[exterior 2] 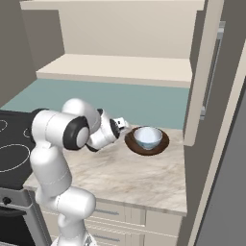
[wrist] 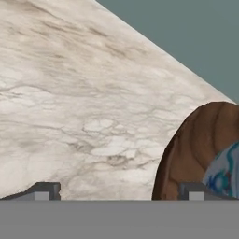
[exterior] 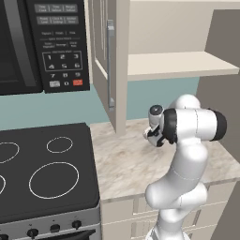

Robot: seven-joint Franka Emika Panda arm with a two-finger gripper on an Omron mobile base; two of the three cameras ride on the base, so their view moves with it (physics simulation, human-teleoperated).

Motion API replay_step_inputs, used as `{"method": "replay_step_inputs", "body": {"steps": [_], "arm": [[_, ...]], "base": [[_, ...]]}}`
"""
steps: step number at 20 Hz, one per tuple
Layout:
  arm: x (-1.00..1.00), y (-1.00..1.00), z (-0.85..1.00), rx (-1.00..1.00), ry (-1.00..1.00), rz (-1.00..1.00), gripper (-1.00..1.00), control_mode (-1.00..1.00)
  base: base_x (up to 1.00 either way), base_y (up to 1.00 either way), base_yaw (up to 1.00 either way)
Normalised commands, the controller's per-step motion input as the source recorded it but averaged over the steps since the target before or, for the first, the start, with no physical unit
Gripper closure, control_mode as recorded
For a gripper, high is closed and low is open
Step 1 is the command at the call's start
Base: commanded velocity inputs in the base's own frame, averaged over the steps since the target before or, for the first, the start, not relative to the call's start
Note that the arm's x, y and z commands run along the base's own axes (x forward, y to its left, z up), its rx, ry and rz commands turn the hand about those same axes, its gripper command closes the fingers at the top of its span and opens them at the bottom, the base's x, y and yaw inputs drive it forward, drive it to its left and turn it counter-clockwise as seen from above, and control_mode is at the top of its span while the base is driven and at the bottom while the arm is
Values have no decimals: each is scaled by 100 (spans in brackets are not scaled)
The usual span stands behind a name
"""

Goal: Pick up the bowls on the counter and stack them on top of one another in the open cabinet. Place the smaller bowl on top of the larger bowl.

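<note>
On the counter (exterior 2: 129, 178) the smaller bowl (exterior 2: 147, 136), pale blue with a glossy inside, sits inside the larger bowl (exterior 2: 146, 145), which is wide and dark brown. My gripper (exterior 2: 124, 125) hovers just left of them, low over the counter, open and holding nothing. In the hand view my gripper (wrist: 120, 191) stands wide. The larger bowl's (wrist: 193, 149) brown rim rises by the right fingertip (wrist: 193, 191), with the smaller bowl (wrist: 227, 175) at the frame's edge. Above them is the open cabinet, with its shelf (exterior 2: 120, 67) bare and its door (exterior 2: 206, 72) swung out to the right.
A black stovetop (exterior: 47, 168) borders the counter (exterior: 126, 159) on the left, with a black microwave (exterior: 42, 42) above it. The cabinet door (exterior: 110, 61) with its silver handle hangs over the counter's back left. A tall grey panel (exterior 2: 221, 192) closes off the right side.
</note>
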Motion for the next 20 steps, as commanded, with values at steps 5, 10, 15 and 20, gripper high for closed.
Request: {"method": "replay_step_inputs", "body": {"steps": [5,10,15,20], "arm": [[13,-14,-12,0,0,0,-100,-100],[14,-11,-11,0,-1,0,-100,-100],[14,-10,-10,0,-2,0,-100,-100],[14,-9,-11,0,-1,0,-100,-100]], "base": [[0,0,0],[0,0,0],[0,0,0],[0,0,0]]}}
